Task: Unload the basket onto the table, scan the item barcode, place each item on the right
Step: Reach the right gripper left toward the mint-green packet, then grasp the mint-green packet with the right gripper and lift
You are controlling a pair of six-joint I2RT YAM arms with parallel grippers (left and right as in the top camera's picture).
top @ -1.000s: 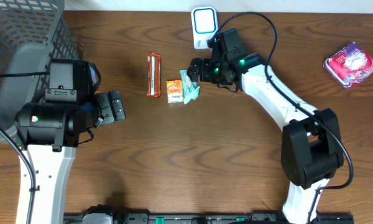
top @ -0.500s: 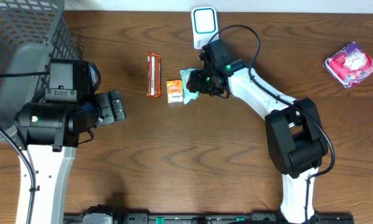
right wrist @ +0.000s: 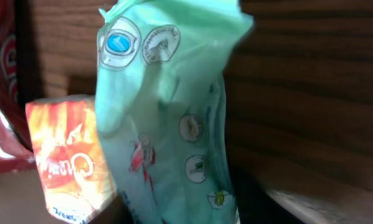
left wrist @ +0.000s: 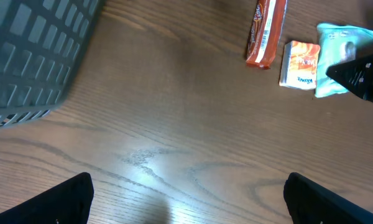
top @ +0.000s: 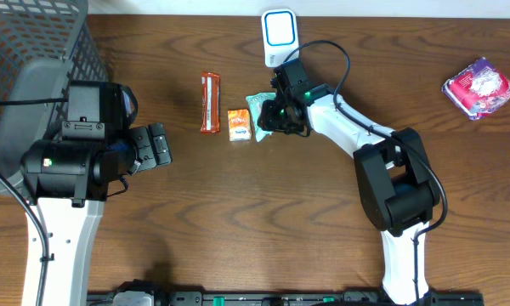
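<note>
A pale green packet [top: 257,102] lies on the wooden table just below the white barcode scanner [top: 280,34]. My right gripper [top: 269,119] is down over it. In the right wrist view the green packet [right wrist: 161,124] fills the space between the dark fingers, and my right gripper [right wrist: 180,211] is closing on its lower part. My left gripper [top: 157,144] hangs open at the left, well away from the items; the left wrist view shows my left gripper [left wrist: 189,199] with bare wood between its fingertips.
An orange packet [top: 239,124] touches the green packet's left side, and a red bar [top: 210,102] lies left of that. A pink packet [top: 480,87] sits at the far right. A grey mesh basket [top: 34,51] fills the top left corner.
My right gripper has moved left and down onto the green packet and is closing its fingers round it. The left arm has not moved.
</note>
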